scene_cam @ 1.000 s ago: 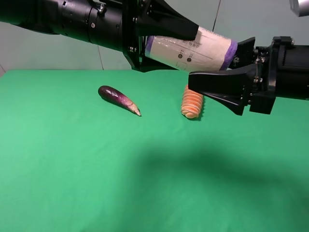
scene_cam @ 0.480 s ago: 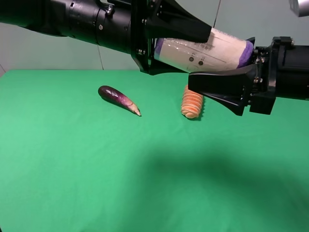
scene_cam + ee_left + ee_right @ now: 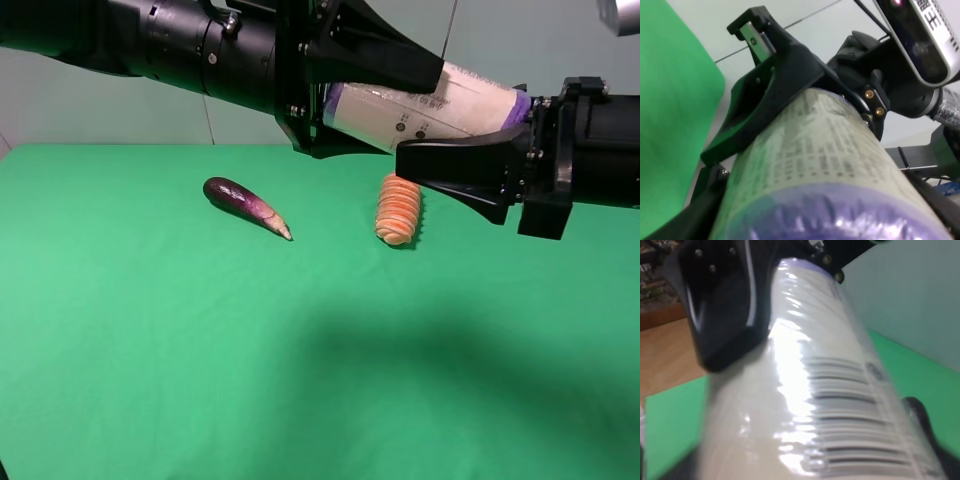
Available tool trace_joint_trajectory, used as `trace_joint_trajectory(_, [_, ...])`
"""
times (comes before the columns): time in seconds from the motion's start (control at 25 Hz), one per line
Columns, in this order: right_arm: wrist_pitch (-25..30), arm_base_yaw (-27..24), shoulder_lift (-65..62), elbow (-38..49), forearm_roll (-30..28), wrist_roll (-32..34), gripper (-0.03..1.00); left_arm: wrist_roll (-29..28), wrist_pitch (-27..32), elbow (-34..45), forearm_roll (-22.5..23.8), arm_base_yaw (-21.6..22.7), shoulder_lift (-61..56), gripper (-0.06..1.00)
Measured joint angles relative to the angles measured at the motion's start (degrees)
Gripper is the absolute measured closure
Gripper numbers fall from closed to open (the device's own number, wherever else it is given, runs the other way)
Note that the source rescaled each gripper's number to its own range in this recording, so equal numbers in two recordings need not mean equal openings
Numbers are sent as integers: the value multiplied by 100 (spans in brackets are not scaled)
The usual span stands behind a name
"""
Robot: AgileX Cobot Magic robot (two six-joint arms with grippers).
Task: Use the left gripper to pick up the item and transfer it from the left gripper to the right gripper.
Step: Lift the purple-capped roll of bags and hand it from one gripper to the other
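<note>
The cream-white can (image 3: 440, 100) with purple ends is held level in the air above the green table. My left gripper (image 3: 400, 105) is shut on its left half, one finger above and one below. My right gripper (image 3: 430, 135) reaches in from the right with its fingers on either side of the can's right half, and the near finger (image 3: 460, 160) lies against the can's lower side. The can fills the left wrist view (image 3: 815, 165) and the right wrist view (image 3: 820, 390). A black finger (image 3: 720, 305) of the left gripper shows beside it there.
A dark purple eggplant (image 3: 245, 205) lies on the green table (image 3: 150, 350) at the middle left. An orange ribbed carrot piece (image 3: 398, 210) lies right of it, below the two grippers. A pale wall stands behind the table.
My left gripper carried the can to the right, so its right end slid between the right gripper's fingers. The right gripper's near finger then moved up against the can.
</note>
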Motion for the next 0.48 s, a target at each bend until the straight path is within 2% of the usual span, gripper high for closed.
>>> trace_joint_trajectory(0.48, [-10, 0, 0, 0, -5, -240, 95, 35, 0, 0, 7, 0, 0, 94])
